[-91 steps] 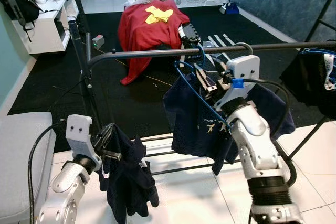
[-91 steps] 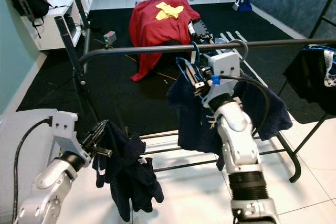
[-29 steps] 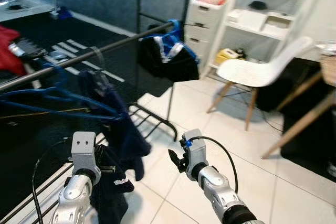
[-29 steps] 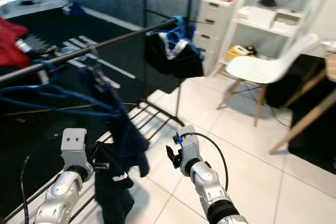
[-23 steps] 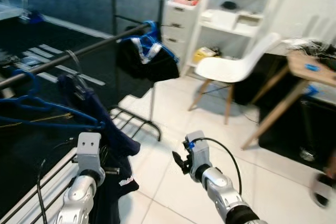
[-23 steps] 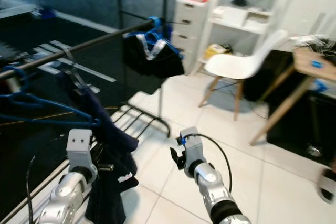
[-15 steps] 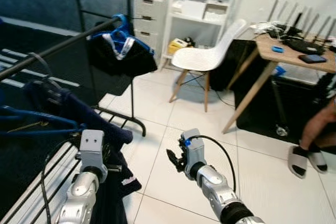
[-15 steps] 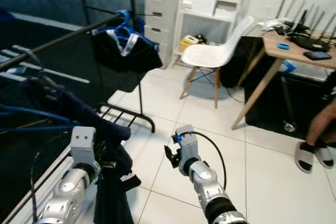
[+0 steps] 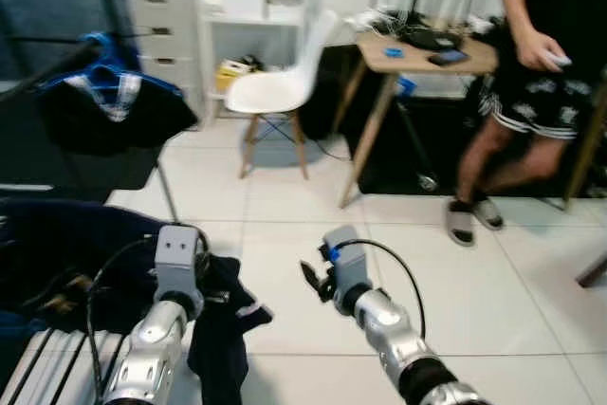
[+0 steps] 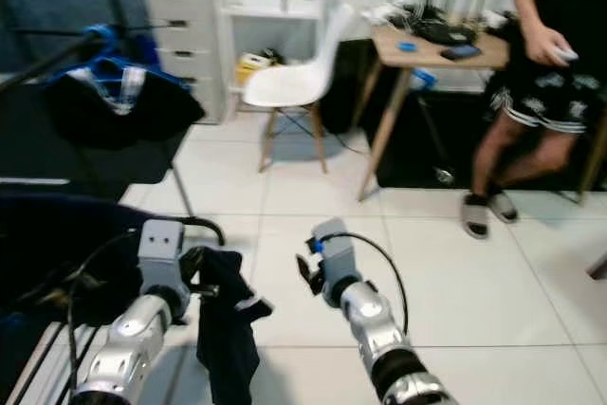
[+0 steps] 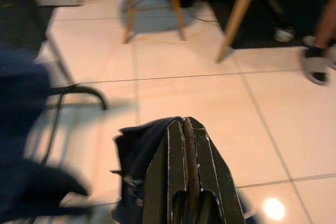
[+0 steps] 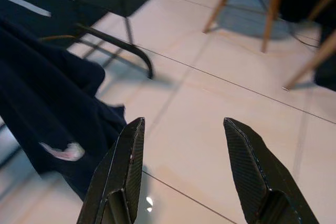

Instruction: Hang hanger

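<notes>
Now | left gripper (image 11: 185,129) jaws closed on dark garment (image 9: 226,324) | right gripper (image 12: 181,129) jaws apart, empty | rack mostly cropped

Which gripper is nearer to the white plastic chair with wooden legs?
The right gripper is nearer, over bare tiles before the white chair. The left gripper, holding a dark navy garment, is farther left.

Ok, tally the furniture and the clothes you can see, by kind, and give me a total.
Chairs: 1, the white chair
Tables: 1, the wooden table
Drawer units: 1, the white drawers
Shelf units: 1, the white shelves
Garments: 3, the hung garment, the draped garment, the held garment in the left claw
Total: 7
</notes>
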